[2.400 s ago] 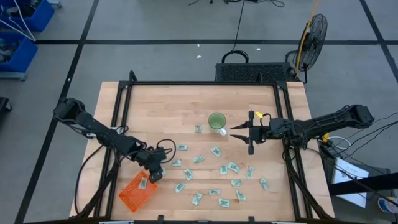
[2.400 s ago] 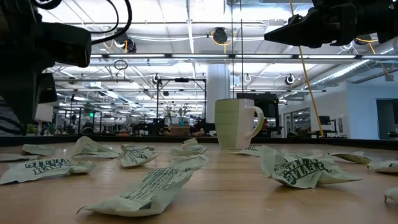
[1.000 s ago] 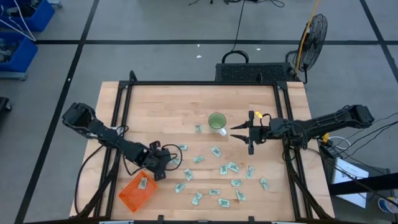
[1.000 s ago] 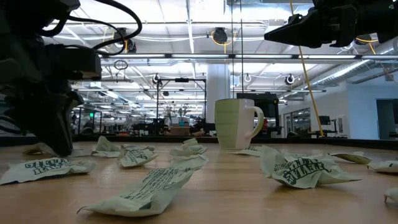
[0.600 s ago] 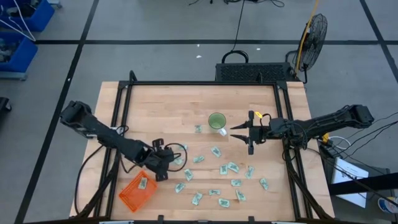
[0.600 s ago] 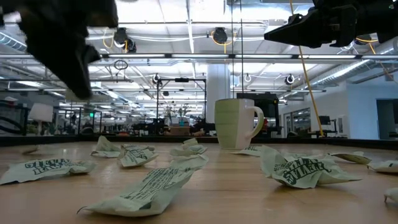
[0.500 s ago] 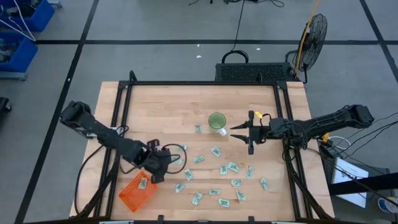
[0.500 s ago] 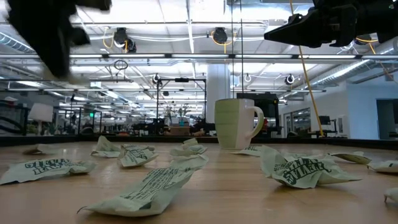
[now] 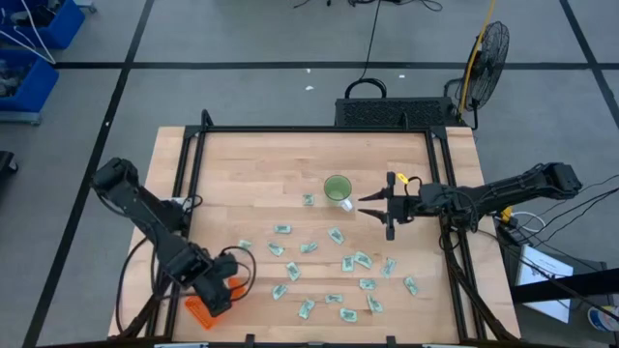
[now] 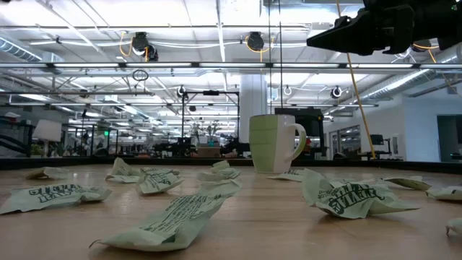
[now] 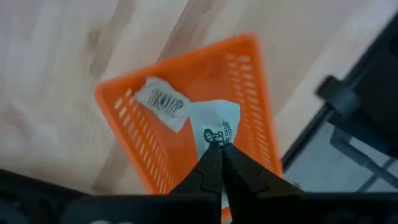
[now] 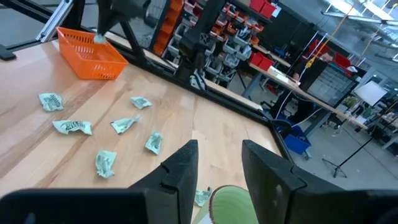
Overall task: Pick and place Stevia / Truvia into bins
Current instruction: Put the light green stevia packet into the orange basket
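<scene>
left gripper (image 11: pixel 219 149): your fingers are clamped tight on one sachet (image 11: pixel 219 126), hanging over the basket (image 11: pixel 245 87).
basket: near the table's (image 9: pixel 290 155) front left corner; a second sachet (image 11: pixel 161 104) lies inside.
right gripper (image 12: pixel 217 163): parted, holding nothing, up beside the cup (image 9: pixel 337 188).
loose sachets (image 9: pixel 334 266): scattered across the table's front middle.
print: green lettering, too crumpled for you to read.

1. The left arm reaches down to the lower left of the high view, its left gripper (image 9: pixel 215 295) pinched closed.
2. The right gripper (image 9: pixel 366 205) hovers right of centre, fingers parted.
</scene>
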`<state>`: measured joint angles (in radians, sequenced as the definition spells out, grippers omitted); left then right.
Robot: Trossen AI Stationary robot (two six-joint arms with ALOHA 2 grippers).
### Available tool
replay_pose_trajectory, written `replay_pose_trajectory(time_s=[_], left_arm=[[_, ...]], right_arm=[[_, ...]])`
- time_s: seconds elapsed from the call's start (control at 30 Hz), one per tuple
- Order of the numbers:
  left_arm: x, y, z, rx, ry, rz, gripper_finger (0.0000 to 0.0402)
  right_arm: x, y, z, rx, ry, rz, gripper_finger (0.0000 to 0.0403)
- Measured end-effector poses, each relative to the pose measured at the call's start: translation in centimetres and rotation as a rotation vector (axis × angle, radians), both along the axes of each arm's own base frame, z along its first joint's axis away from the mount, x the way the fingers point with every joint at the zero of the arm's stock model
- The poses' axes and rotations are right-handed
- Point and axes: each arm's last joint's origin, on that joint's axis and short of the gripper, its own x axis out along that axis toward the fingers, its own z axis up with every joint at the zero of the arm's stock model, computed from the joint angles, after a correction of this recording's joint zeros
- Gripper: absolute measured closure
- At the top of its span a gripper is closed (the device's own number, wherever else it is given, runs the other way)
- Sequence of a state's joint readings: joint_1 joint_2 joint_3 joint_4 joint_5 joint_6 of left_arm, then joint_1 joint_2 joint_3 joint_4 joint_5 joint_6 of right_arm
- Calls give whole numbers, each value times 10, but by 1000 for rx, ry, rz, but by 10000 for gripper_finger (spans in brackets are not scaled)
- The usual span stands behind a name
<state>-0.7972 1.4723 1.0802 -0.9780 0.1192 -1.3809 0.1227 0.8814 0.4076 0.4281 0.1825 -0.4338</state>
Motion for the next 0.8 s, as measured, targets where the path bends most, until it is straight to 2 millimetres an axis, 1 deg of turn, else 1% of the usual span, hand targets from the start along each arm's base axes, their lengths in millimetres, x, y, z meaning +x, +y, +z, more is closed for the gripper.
replay_pose_trajectory(time_s=[0.1, 0.33, 0.4, 0.47, 0.6, 0.73, 0.8], left_arm=[[-4, 0, -16, -1, 2, 26, 392], [-11, 6, -53, -48, 47, 126, 354], [-12, 7, -59, -65, 47, 146, 347], [-10, 9, -62, -74, 31, 165, 342], [-4, 12, -59, -88, 27, 206, 335], [5, 13, -51, -115, 3, 215, 332], [11, 15, -47, -139, 4, 221, 332]], right_arm=[[0, 0, 3, -20, -26, 3, 284], [0, 0, 4, -68, -37, 8, 284], [1, -1, 6, -81, -61, 6, 284], [1, -2, 10, -81, -93, -5, 284], [1, -8, 13, -52, -126, -38, 284], [2, -14, 12, -41, -123, -67, 284], [2, -16, 12, -2, -127, -76, 284]])
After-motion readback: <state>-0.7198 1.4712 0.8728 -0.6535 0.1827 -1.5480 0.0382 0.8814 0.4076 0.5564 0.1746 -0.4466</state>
